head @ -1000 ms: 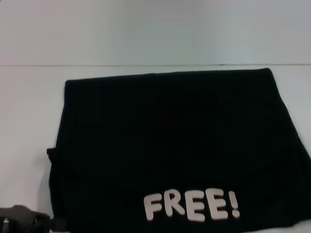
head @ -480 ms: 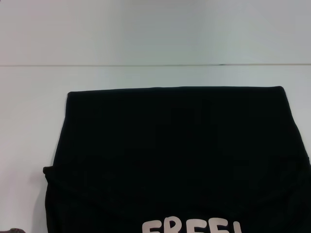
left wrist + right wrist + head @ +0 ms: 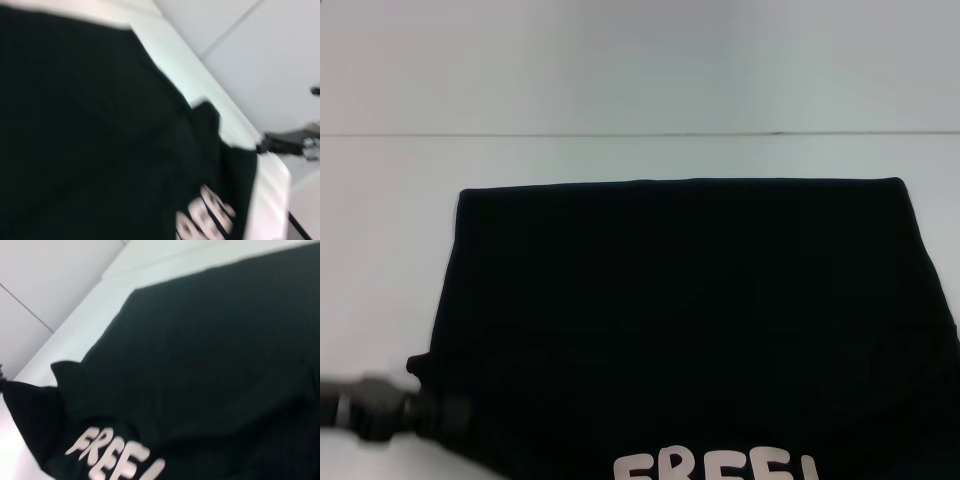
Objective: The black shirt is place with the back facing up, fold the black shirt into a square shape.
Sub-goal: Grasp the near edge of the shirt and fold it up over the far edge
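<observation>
the black shirt [image 3: 680,320] lies folded into a broad dark block on the white tabletop [image 3: 620,80], its near edge with the white lettering [image 3: 715,468] running out of the head view toward the robot. at the shirt's near-left corner the left end effector [image 3: 440,415] sits right at the hem, holding that edge in its shut fingers, likely for another fold. the right end effector holds the near-right corner.

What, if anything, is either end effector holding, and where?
The left end effector holds the black shirt at its near-left corner. The right one holds its near-right corner.
</observation>
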Tool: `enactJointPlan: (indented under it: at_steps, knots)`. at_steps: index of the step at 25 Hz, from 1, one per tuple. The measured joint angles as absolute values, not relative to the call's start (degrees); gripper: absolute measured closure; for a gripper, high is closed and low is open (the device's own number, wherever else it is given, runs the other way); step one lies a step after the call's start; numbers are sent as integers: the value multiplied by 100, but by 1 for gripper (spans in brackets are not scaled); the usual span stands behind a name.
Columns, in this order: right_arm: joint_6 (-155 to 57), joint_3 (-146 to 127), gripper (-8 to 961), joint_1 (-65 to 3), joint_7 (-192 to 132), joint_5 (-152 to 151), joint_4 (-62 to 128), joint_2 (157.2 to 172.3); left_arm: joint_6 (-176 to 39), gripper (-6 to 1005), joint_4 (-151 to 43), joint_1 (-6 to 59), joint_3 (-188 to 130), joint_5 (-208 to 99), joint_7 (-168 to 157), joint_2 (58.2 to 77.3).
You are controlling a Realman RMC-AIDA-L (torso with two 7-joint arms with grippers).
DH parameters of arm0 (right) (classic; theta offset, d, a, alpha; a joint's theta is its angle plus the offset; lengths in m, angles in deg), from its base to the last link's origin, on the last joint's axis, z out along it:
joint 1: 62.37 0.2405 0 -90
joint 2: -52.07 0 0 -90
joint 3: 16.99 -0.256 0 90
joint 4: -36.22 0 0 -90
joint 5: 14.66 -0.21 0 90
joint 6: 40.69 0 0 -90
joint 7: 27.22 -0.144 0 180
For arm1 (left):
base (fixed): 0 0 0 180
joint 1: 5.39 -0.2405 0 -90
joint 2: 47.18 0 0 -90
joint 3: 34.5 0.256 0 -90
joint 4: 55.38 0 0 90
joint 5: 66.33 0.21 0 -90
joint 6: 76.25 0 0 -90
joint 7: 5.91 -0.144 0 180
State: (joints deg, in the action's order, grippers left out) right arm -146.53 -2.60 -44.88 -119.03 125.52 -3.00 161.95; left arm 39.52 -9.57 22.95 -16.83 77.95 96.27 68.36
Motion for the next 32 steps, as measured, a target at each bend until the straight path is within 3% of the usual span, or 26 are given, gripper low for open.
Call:
enactJointPlan:
  at_steps: [5, 13, 24, 32]
  knots:
    - [-14452, -605, 941, -3991, -11938, 12547, -308, 16146, 3048, 999, -1318, 3005, -1771, 7570, 9986, 6580]
    - [-13156, -902, 939, -3071, -12388, 12543, -193, 16143, 802, 999, -1777, 3759, -1535, 7608, 10459, 6456]
    - [-10415, -420, 937, -2287, -12751, 12543, 855, 16212, -1369, 998, -2034, 4113, -667, 7579, 10610, 6749]
    - [-9465, -283, 935, -1914, -12841, 12543, 1065, 16322, -2220, 998, -2235, 4341, -222, 7566, 10634, 6830]
